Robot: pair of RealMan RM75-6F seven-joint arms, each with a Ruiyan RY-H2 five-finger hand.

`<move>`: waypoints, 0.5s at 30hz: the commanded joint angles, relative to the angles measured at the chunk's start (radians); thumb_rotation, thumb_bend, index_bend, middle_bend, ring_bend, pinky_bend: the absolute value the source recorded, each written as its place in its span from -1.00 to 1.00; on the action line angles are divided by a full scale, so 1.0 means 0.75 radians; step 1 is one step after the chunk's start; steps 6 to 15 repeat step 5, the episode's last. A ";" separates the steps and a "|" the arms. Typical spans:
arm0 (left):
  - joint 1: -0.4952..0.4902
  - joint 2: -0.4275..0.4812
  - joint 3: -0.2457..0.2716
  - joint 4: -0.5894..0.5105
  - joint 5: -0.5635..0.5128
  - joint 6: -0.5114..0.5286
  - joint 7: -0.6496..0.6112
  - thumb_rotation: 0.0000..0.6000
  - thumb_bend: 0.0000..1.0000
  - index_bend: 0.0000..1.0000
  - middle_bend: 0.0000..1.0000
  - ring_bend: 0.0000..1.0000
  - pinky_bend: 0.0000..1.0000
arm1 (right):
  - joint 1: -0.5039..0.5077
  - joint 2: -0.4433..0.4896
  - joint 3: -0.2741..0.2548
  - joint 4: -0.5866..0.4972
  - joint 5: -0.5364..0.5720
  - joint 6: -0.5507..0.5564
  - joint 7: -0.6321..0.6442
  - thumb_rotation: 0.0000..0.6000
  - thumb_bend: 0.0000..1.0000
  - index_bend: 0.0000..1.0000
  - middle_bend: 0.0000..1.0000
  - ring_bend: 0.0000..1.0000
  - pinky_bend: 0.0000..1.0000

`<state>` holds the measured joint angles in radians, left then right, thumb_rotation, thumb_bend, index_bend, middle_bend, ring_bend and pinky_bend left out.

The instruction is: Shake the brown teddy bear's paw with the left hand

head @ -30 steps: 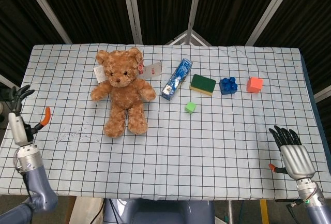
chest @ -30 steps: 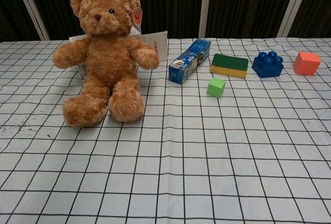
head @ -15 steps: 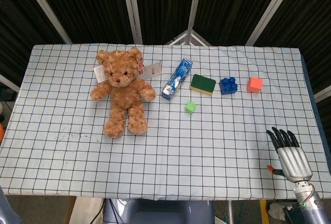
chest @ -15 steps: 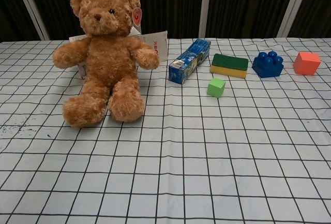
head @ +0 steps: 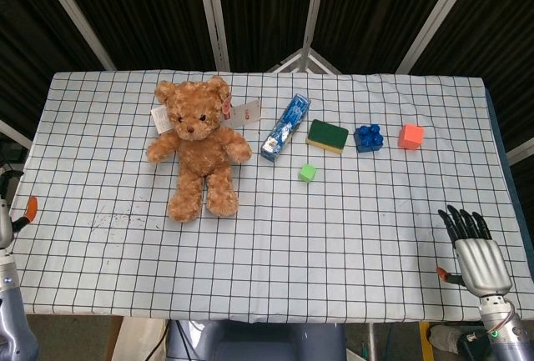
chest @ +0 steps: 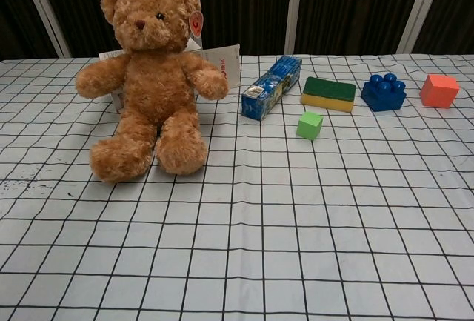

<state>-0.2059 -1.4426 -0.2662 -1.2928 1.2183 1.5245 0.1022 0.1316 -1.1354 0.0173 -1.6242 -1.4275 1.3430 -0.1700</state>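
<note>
The brown teddy bear [head: 198, 146] sits upright at the back left of the checked table [head: 350, 228], arms spread to both sides; the chest view shows the bear [chest: 152, 84] too. One paw [head: 157, 151] points toward the table's left side, the other [head: 242, 151] toward the blue box. Only a sliver of my left hand [head: 8, 215] shows at the far left edge, well away from the bear, its orange-tipped thumb standing apart and nothing in it. My right hand [head: 474, 253] hovers at the near right corner, fingers apart and empty. Neither hand shows in the chest view.
To the right of the bear lie a blue box [head: 285, 127], a green-and-yellow sponge [head: 327, 136], a blue brick [head: 368, 137] and an orange cube [head: 410, 136], with a small green cube [head: 307, 172] in front. White paper tags [head: 246, 111] hang by the bear's head.
My left hand drew back off the left edge, almost left the view half a second ago, and now shows only as a sliver. The right hand shifted slightly. The bear has not moved.
</note>
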 commanded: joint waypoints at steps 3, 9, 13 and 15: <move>-0.038 -0.059 0.010 0.075 0.015 -0.015 0.059 1.00 -0.05 -0.41 -0.74 -1.00 -1.00 | -0.005 0.002 0.008 -0.005 -0.006 0.020 -0.005 1.00 -0.80 -1.00 -1.00 -1.00 -1.00; -0.044 -0.065 0.009 0.093 0.009 -0.036 0.049 1.00 -0.05 -0.42 -0.74 -1.00 -1.00 | -0.006 -0.003 0.011 0.005 -0.017 0.033 -0.002 1.00 -0.80 -1.00 -1.00 -1.00 -1.00; -0.044 -0.065 0.009 0.093 0.009 -0.036 0.049 1.00 -0.05 -0.42 -0.74 -1.00 -1.00 | -0.006 -0.003 0.011 0.005 -0.017 0.033 -0.002 1.00 -0.80 -1.00 -1.00 -1.00 -1.00; -0.044 -0.065 0.009 0.093 0.009 -0.036 0.049 1.00 -0.05 -0.42 -0.74 -1.00 -1.00 | -0.006 -0.003 0.011 0.005 -0.017 0.033 -0.002 1.00 -0.80 -1.00 -1.00 -1.00 -1.00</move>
